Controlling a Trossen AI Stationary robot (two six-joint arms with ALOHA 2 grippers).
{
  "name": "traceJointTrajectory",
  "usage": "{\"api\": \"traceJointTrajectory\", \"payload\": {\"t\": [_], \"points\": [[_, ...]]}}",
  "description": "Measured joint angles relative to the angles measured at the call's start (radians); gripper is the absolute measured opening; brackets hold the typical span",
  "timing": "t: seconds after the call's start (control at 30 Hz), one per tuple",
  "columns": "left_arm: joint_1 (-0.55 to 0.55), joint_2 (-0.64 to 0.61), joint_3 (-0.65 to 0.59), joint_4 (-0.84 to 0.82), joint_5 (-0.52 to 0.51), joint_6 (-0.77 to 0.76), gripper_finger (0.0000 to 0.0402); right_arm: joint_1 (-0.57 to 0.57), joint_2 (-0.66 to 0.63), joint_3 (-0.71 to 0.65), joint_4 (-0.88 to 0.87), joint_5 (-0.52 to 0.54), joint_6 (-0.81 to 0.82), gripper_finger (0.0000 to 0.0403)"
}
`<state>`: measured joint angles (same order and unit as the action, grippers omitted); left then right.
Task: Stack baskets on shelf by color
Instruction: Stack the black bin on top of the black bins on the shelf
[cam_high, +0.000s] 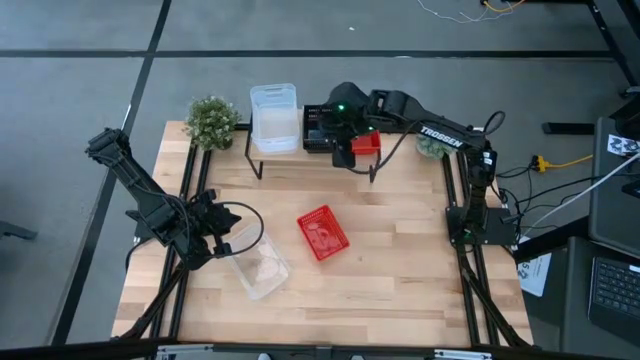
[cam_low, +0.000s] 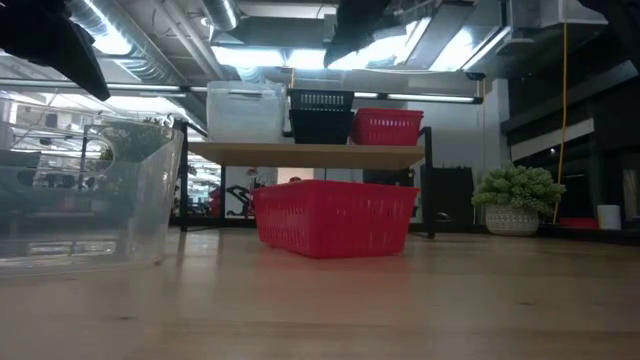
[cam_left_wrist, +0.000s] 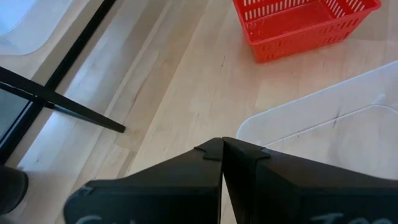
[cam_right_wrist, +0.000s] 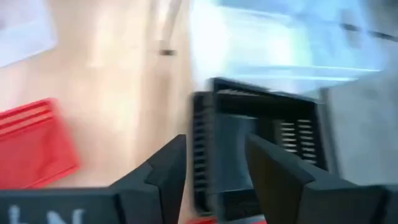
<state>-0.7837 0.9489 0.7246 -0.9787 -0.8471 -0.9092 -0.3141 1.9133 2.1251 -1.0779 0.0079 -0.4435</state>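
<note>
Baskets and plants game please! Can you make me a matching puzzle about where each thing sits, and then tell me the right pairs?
Things:
1. black basket
2. red basket on the table
3. clear basket by the left gripper
4. leafy plant

Places:
A. at the table's far left corner
B. in the middle of the table
C. on the shelf, in the middle spot
D. on the table's near left part

Pairs: 1-C, 2-B, 3-D, 4-A

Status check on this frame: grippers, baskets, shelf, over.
Right gripper open above the shelf, holding nothing. Left gripper shut beside the clear basket on the table. Clear, black and red baskets on shelf; one red basket mid-table. Nothing blocking.
</note>
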Motion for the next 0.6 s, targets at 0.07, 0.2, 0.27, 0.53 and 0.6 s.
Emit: {"api": "traceJointTrajectory", "payload": {"t": [0.07, 0.2, 0.27, 0.53, 0.6], "points": [[0.0, 0.0, 0.0, 0.0, 0.0, 0.0, 0.0, 0.006, 0.0, -0.006, 0.038, 0.071, 0.021, 0.0166], [0.0, 0.0, 0.0, 0.0, 0.0, 0.0, 0.0, 0.03, 0.009, -0.045, 0.091, 0.265, 0.028, 0.0156], [0.0, 0.0, 0.0, 0.0, 0.0, 0.0, 0.0, 0.05, 0.009, -0.076, 0.132, 0.325, 0.026, 0.0153], [0.0, 0.0, 0.0, 0.0, 0.0, 0.003, 0.0, 0.113, 0.009, -0.224, 0.265, 0.541, 0.012, 0.015], [0.0, 0.0, 0.0, 0.0, 0.0, 0.003, 0.0, 0.123, 0.008, -0.256, 0.291, 0.58, 0.002, 0.015]]}}
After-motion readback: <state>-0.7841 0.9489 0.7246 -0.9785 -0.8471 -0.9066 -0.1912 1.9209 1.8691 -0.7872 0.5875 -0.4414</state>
